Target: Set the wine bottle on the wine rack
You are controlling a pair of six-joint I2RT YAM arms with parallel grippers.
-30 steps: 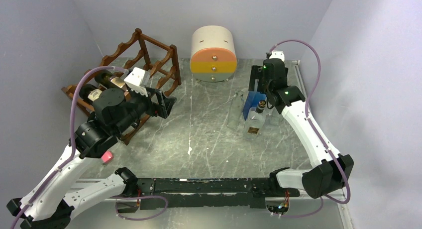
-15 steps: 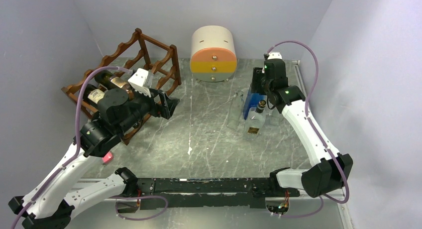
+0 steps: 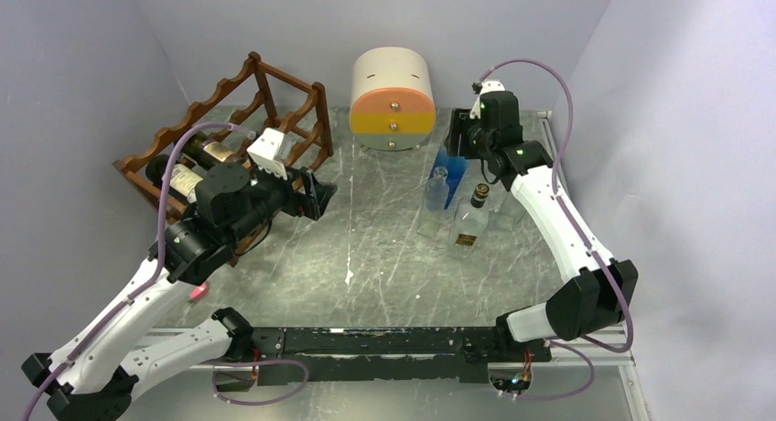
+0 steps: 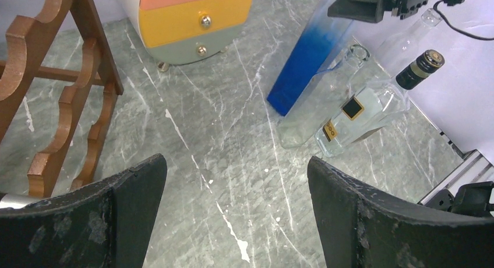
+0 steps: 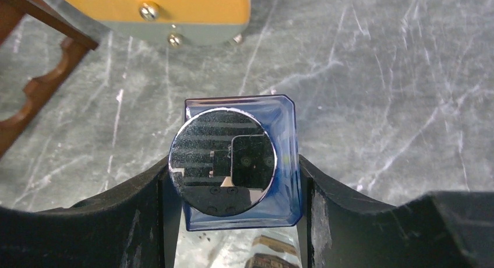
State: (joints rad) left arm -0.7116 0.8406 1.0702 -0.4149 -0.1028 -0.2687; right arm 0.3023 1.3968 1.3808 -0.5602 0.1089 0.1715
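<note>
My right gripper (image 3: 463,139) (image 5: 233,173) is shut on a blue square wine bottle (image 3: 449,167) (image 5: 274,204) just below its round silver cap (image 5: 222,162), holding it upright at the back right. The left wrist view shows the blue bottle (image 4: 304,63) upright, its base on the table. The reddish-brown wine rack (image 3: 259,84) (image 4: 65,102) stands at the far left with two dark bottles (image 3: 194,167) lying on it. My left gripper (image 3: 317,194) (image 4: 236,183) hangs open and empty over the table, just right of the rack.
A clear bottle with a black cap (image 3: 469,223) (image 4: 373,105) and a second clear bottle (image 3: 436,196) stand right of centre, below the held one. A cream-and-orange drawer box (image 3: 393,99) (image 4: 192,17) sits at the back middle. Walls close in on three sides.
The right gripper closed on the blue bottle and moved it toward the back. The left arm, jaws still open, moved a little to the right, away from the rack.
</note>
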